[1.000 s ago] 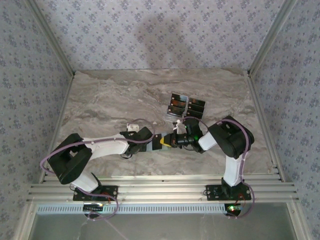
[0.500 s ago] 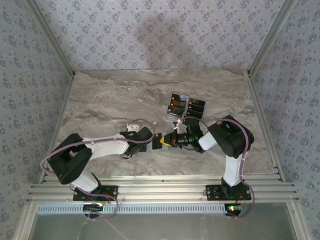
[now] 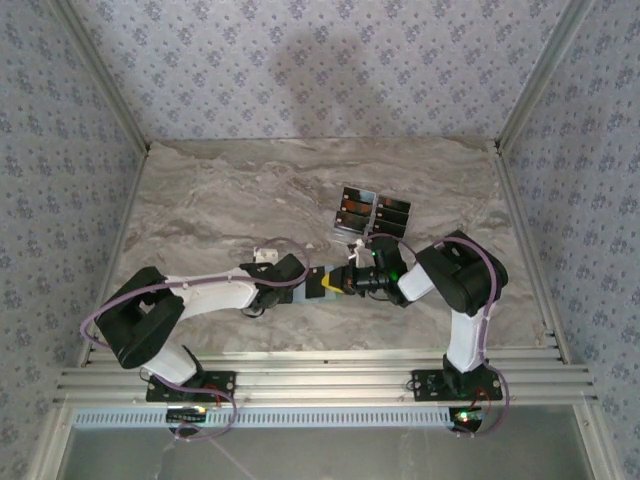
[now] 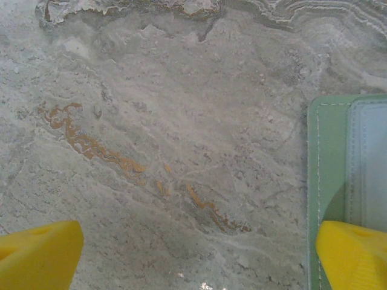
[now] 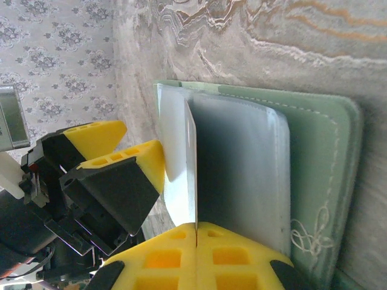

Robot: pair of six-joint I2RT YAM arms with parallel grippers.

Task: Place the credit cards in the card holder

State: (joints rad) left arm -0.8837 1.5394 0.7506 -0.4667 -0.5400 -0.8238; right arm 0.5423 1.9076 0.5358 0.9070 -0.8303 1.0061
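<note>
The card holder (image 5: 314, 139) lies open on the marble, pale green with grey-blue pockets (image 4: 329, 181). My right gripper (image 5: 196, 232) is shut on a credit card (image 5: 195, 163), seen edge-on, which is held about flat over the holder's inner pocket. My left gripper (image 4: 193, 257) is wide open just left of the holder, with bare marble between its yellow fingertips (image 4: 36, 254); its right fingertip sits over the holder's edge. From above, the two grippers meet at the holder (image 3: 316, 290), the left (image 3: 306, 283) and the right (image 3: 345, 281). More credit cards (image 3: 354, 210) lie behind them.
A second group of black cards (image 3: 393, 213) lies next to the first, just beyond the right arm. Aluminium rails (image 3: 300, 380) run along the near edge, and patterned walls close in the table's back and sides.
</note>
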